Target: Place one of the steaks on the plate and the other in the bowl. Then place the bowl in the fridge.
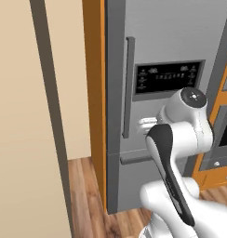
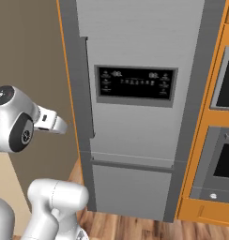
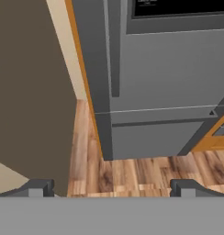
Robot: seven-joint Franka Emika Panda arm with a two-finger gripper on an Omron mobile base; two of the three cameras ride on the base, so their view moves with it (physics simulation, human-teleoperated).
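Two-finger dark gripper (image 3: 112, 187) spread wide with nothing between its tips, hanging in front of the tall grey steel fridge (image 3: 155, 92) with doors shut, long vertical handle (image 1: 128, 87) and black display panel (image 2: 136, 83), orange cabinet side (image 1: 93, 93) at its left, wood plank floor (image 3: 132, 172) below.

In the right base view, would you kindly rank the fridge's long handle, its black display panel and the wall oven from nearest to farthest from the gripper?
1. Fridge handle, just right of the gripper.
2. Display panel, mid-door.
3. Wall oven, far right.
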